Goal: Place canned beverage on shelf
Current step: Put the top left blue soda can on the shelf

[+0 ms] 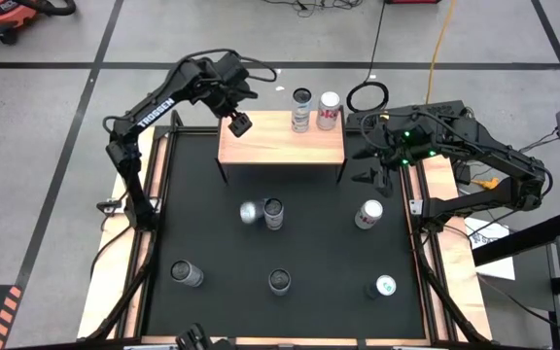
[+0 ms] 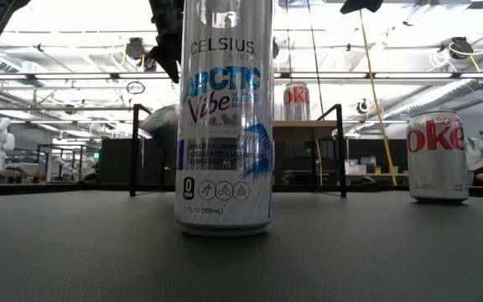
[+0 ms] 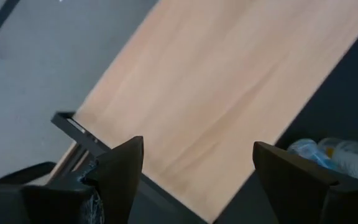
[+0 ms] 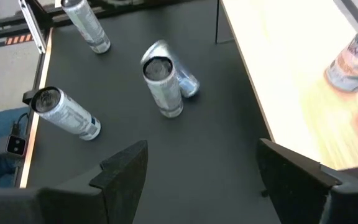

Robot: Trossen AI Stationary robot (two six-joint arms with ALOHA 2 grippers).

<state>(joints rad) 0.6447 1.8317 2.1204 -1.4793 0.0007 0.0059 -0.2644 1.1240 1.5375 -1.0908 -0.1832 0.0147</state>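
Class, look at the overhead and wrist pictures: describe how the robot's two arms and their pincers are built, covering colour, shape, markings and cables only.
Both arms are dark, jointed links. The left arm carries white TROSSEN lettering; the right arm shows small green lights and a yellow connector, with black cables along it. The left pincer and right pincer each have two flat, dark, angular fingers.

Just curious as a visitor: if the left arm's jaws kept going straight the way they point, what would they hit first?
Probably the shelf: the left gripper hangs open over its bare wood, though the gap is hard to judge.
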